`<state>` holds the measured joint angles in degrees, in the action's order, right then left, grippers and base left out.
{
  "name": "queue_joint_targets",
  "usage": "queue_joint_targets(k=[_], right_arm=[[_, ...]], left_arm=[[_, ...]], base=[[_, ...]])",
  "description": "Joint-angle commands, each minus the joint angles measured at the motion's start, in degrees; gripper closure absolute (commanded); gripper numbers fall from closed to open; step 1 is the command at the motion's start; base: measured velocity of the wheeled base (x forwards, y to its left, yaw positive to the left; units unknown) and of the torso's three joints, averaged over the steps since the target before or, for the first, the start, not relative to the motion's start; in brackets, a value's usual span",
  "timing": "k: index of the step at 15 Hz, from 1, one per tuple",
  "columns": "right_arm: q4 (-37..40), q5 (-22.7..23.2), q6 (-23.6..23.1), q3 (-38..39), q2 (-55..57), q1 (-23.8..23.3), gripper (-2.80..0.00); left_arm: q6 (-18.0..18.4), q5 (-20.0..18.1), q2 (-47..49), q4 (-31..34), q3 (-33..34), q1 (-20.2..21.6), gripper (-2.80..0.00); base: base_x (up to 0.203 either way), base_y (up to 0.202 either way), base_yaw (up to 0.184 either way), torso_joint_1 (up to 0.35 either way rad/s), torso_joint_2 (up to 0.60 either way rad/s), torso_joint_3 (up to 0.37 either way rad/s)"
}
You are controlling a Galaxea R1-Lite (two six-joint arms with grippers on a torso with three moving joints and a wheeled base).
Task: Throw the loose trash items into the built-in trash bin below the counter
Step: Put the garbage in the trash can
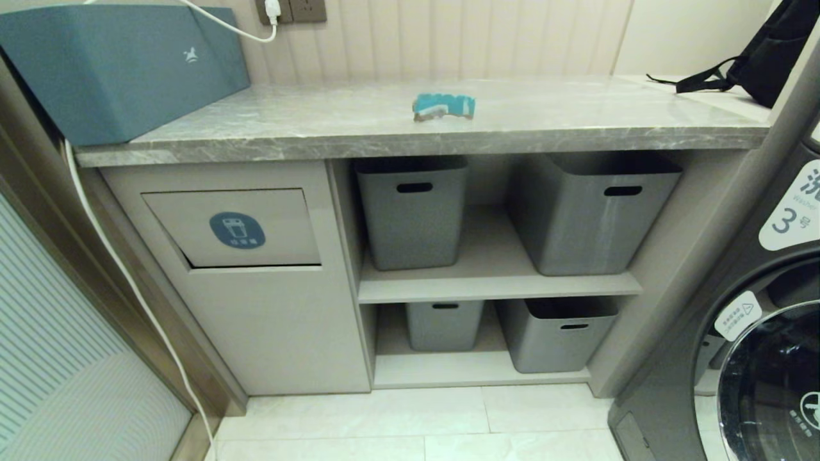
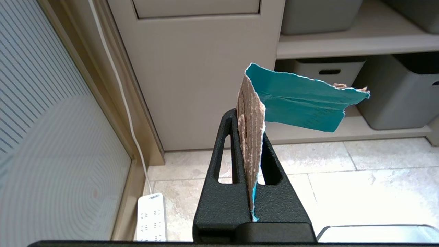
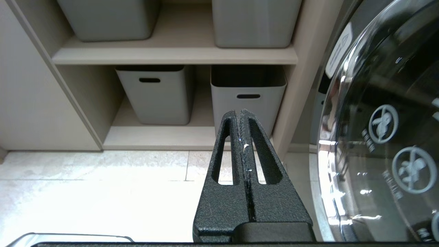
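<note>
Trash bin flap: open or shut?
Slightly ajar. The flap of the built-in trash bin is tilted, with a dark gap along its lower left edge.

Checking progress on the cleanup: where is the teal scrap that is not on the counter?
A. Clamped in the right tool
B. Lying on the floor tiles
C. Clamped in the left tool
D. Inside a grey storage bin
C: the left wrist view shows the left tool shut on a folded teal scrap, while the right tool is shut and empty.

Four grey storage bins point(image 1: 413, 214) fill the shelves, beside a washing machine point(image 1: 737, 333).
</note>
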<state>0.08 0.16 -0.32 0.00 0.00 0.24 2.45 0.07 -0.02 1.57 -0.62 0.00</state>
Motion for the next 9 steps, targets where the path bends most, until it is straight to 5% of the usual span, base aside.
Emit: queue_joint_targets(k=[1,6,9], right_arm=[[0.00,0.02,-0.03,0.00,0.00,0.10,0.00],[-0.04,0.02,-0.03,0.00,-0.09,0.02,0.00],[-0.08,0.02,-0.03,0.00,0.00,0.02,0.00]], left_arm=[[-0.07,0.01,-0.06,0.01,0.01,0.00,0.00],[0.35,0.05,2.63,-0.14,-5.77,-0.07,0.00],[-0.20,-0.01,18.13,-6.20,-12.19,-0.23,0.00]], base=[[0.000,0.000,0.000,-0.138,0.45,0.299],[0.000,0.000,0.000,-0.083,0.31,0.214],[0.000,0.000,0.000,0.000,0.04,0.040]])
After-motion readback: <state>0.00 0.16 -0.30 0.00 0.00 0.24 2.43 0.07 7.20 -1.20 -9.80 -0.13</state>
